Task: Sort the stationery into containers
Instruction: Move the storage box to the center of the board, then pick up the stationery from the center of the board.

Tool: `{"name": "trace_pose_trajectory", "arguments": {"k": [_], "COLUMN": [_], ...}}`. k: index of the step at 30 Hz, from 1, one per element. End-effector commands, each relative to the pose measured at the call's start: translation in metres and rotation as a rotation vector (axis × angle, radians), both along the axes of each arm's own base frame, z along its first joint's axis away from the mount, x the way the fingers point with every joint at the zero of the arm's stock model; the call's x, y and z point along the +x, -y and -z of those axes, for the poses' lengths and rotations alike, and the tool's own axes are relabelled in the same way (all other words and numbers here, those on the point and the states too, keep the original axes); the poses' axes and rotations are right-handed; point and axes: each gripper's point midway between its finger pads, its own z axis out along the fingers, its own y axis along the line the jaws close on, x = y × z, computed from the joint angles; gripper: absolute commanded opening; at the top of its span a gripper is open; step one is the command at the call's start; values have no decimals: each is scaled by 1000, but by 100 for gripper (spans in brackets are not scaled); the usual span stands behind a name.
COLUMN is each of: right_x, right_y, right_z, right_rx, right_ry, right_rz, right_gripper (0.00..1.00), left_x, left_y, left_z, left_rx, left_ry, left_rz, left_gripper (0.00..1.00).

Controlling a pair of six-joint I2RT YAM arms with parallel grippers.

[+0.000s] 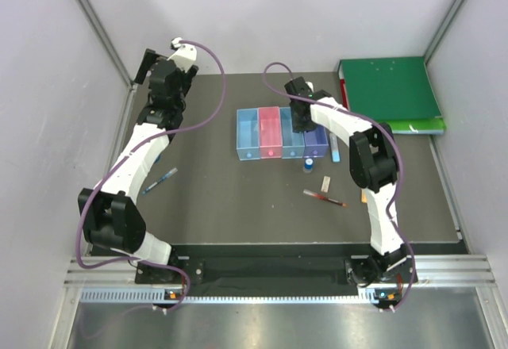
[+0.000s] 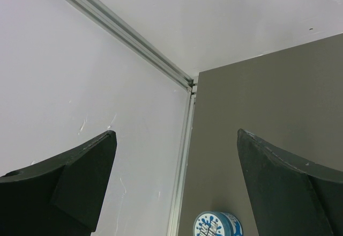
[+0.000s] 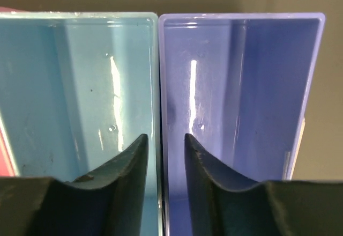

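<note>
Four translucent trays stand side by side mid-table: blue (image 1: 248, 135), pink (image 1: 270, 129), light blue (image 1: 289, 144) and purple (image 1: 317, 138). My right gripper (image 1: 301, 117) hangs over them. Its jaws (image 3: 166, 145) are only narrowly apart and hold nothing, one finger over the light blue tray (image 3: 75, 86) and one over the purple tray (image 3: 241, 86). My left gripper (image 1: 146, 65) is wide open and empty (image 2: 177, 155) at the far left corner, with the blue tape roll (image 2: 217, 226) just below it. A blue pen (image 1: 161, 179), red pen (image 1: 324, 198), white eraser (image 1: 325, 183), blue-capped bottle (image 1: 308, 162) and blue-white marker (image 1: 335, 152) lie loose.
A large green binder (image 1: 389, 91) lies at the back right corner. White walls with metal rails (image 2: 134, 37) close the table's left, back and right sides. A small orange-yellow stick (image 1: 363, 197) shows beside the right arm.
</note>
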Motion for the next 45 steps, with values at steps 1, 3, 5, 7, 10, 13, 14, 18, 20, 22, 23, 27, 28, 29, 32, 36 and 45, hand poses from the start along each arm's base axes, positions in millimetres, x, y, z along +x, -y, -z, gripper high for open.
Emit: {"name": "trace_pose_trajectory", "arguments": {"k": [1,3,5,7,10,13,14,18,20,22,23,27,28,29,32,36,45], "right_x": [19,21,24,27,29,26,23,10,4,-7,-15,-46,-54,-67,-93,-120,-145], "right_y": [2,2,1,0,-1,-4,-6,0,6,5,5,2,-5,-6,-13,-13,-7], "right_z": [-50,-57,-68,-81,-103,-128,-130,-163,-167,-183,-177,-178,-173,-156,-123,-80,-53], "right_rx": [26,30,43,55,69,77,78,15,-28,-14,-19,26,58,63,64,34,-22], "right_ry": [114,131,154,184,227,270,270,333,341,367,350,346,323,264,155,1,-59], "right_rz": [10,8,4,3,-13,-88,-122,-290,-349,-393,-422,-509,-552,-597,-694,-762,-798], "right_gripper": [38,42,43,43,45,50,53,68,77,99,100,100,100,97,90,84,78], "left_x": [3,3,3,4,3,3,4,3,1,-2,-3,-7,-8,-8,-9,-11,-20], "left_y": [6,8,9,11,14,18,20,23,25,29,30,33,33,33,36,39,44], "left_z": [-13,-15,-14,-15,-15,-16,-15,-10,0,2,10,13,14,17,16,14,9], "left_rx": [-29,-32,-34,-42,-45,-47,-46,-41,-40,-40,-35,-25,-24,-24,-25,-23,4], "left_ry": [45,50,51,56,55,59,57,44,21,15,-2,-4,-3,-8,-5,-1,-1], "left_rz": [12,18,21,25,31,48,57,82,98,124,132,151,153,154,167,176,199], "left_gripper": [99,99,99,99,99,99,99,99,99,99,99,99,99,99,99,99,99]}}
